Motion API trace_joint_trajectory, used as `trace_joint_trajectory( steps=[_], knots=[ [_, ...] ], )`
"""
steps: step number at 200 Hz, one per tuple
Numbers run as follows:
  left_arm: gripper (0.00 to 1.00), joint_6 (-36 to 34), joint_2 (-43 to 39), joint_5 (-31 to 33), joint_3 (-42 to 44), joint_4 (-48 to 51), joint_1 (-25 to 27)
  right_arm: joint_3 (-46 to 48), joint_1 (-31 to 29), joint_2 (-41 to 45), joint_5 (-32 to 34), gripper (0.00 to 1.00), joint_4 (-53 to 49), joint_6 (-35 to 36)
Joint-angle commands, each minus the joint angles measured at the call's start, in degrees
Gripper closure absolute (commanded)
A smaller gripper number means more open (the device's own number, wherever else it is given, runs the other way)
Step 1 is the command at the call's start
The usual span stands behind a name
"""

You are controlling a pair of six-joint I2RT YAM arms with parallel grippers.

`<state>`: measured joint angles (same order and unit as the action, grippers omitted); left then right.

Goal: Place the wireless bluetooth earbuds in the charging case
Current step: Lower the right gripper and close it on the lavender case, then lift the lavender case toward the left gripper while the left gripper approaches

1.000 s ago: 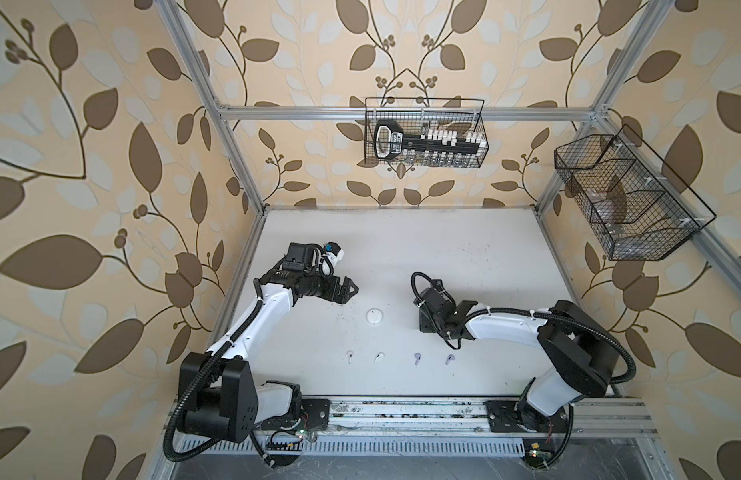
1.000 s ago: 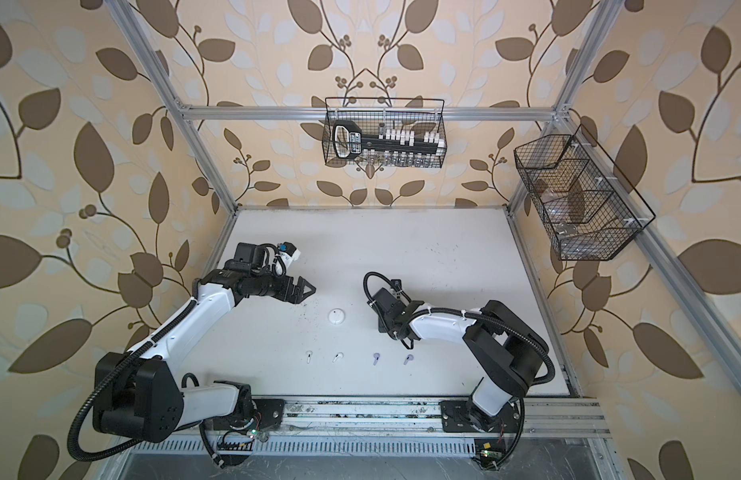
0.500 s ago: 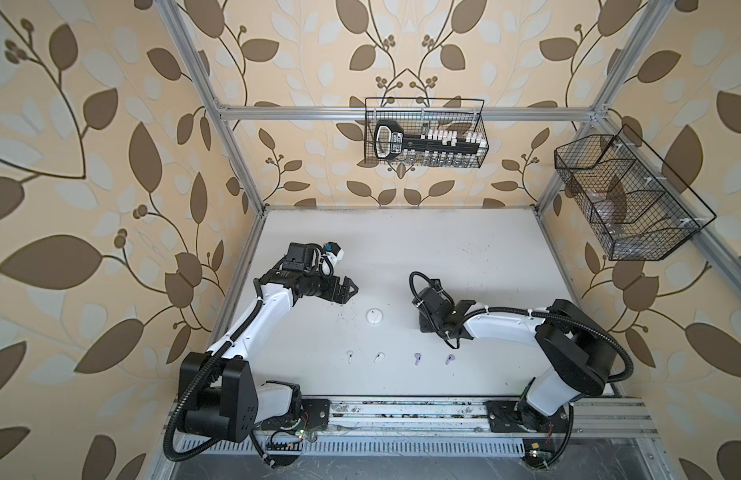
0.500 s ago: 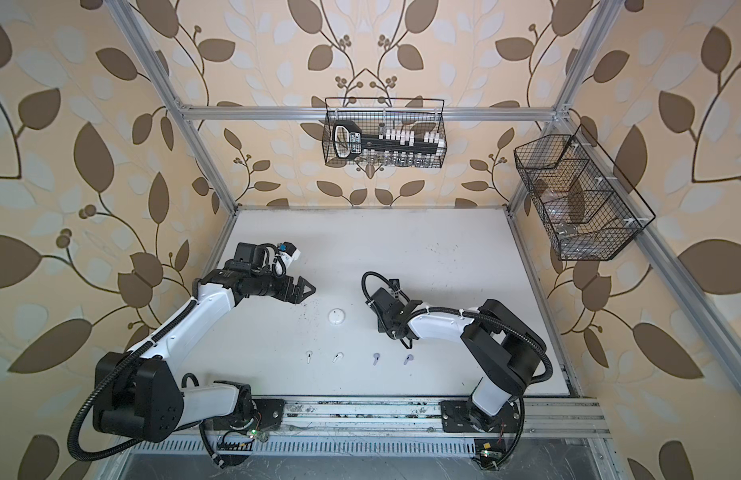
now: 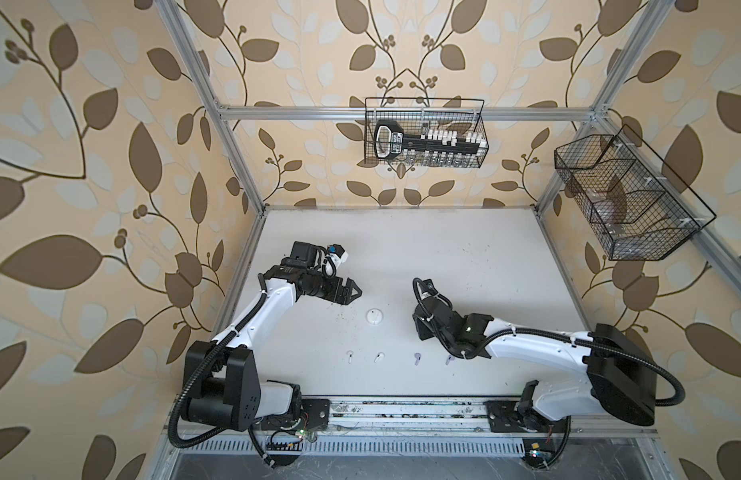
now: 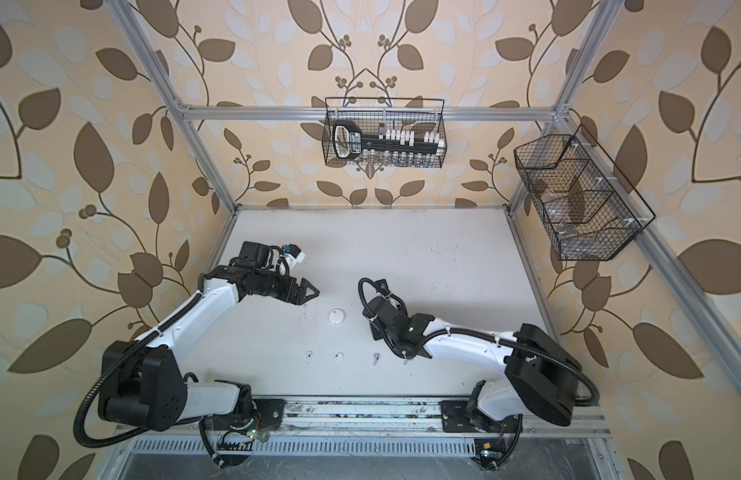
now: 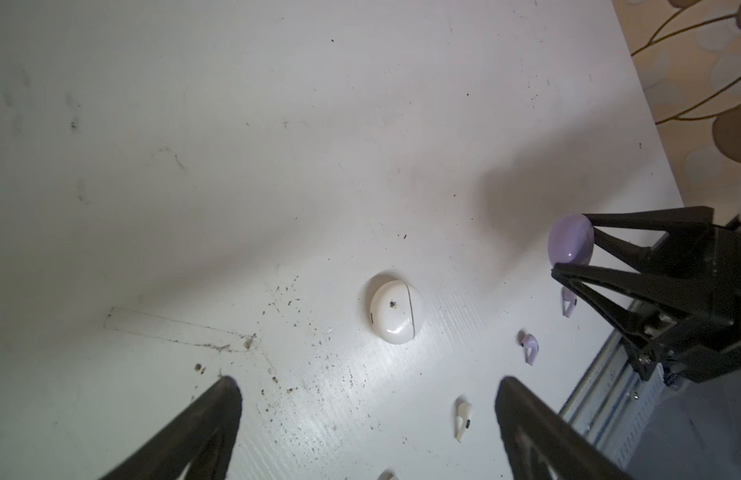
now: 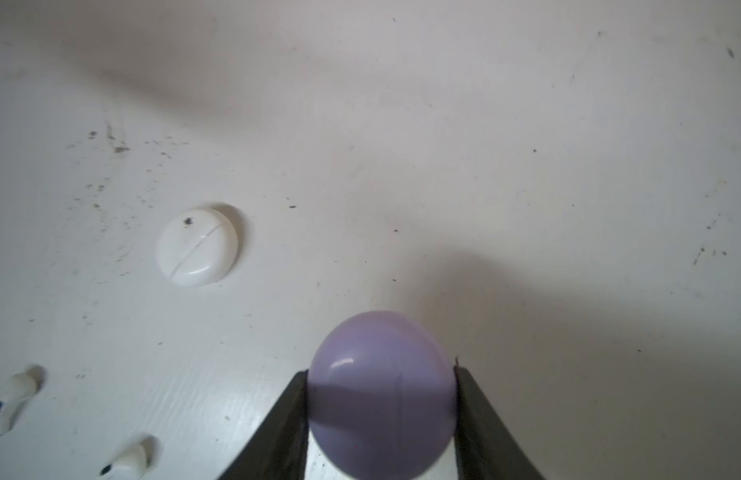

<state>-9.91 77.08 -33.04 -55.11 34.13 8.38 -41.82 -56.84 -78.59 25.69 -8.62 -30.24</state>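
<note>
Status: right at the start, nothing inserted yet

- earbuds: all four are loose on the desk [image 5: 443, 249], in a row near its front edge. The white earbuds [image 5: 350, 356] are at the left end and the lavender earbuds [image 5: 417, 358] at the right end. Each lies apart from its neighbour and none touches a case
- white case [image 5: 374, 316]: flat on the desk about mid-width, behind the row, seam shut, nothing touching it
- lavender case [image 8: 381, 395]: held in the right gripper [image 8: 381, 374], one finger pressed against each side. It's to the right of the white case and well apart from it, just behind the right end of the row. The seam looks shut from the wrist view. Can't tell whether it's lifted or resting on the desk
- left gripper [image 5: 354, 292]: jaws spread wide, empty, hovering on the left-edge side of the white case and a bit behind it, tips pointing its way

My read of the current step: securing the lavender case so its lid can be opened

Done: one case grasped
Left, as I judge it:
- open the lavender case, seat both lavender buds
- same for the white case and white buds, assuming colours pair up
- so two lids and four picks and inserts to go, none started
</note>
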Motion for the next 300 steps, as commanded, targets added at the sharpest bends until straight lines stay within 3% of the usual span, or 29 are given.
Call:
trace_joint_trajectory(
  steps=[1, 76, 133, 188, 234, 300],
  knots=[
    [0.05, -0.61, 1.04, -3.39, -4.72, 5.17, 3.12, 1.71, -3.25, 3.08, 4.01, 0.57, 5.04, 6.31],
    [0.05, 0.37, 1.76, -6.6, -11.71, 11.54, 13.23, 3.31, -11.5, 8.08, 14.14, 0.58, 10.11, 11.71],
    [0.1, 2.0, 1.11, -12.75, -9.69, 8.95, 14.03, 2.82, -16.7, 8.54, 21.16, 0.59, 12.95, 12.34],
    [0.24, 1.21, 0.44, -19.79, -8.79, 8.93, 14.04, 1.18, -17.24, 6.64, 20.76, 0.6, 15.71, 13.68],
    [0.27, -2.11, 0.98, -26.88, -9.31, 12.61, 14.21, -1.51, -17.01, 3.09, 18.99, 0.6, 17.26, 15.25],
    [0.3, -3.54, 1.76, -27.43, -9.49, 14.3, 14.29, -5.11, -16.83, 0.19, 17.5, 0.61, 17.76, 17.75]
  ],
)
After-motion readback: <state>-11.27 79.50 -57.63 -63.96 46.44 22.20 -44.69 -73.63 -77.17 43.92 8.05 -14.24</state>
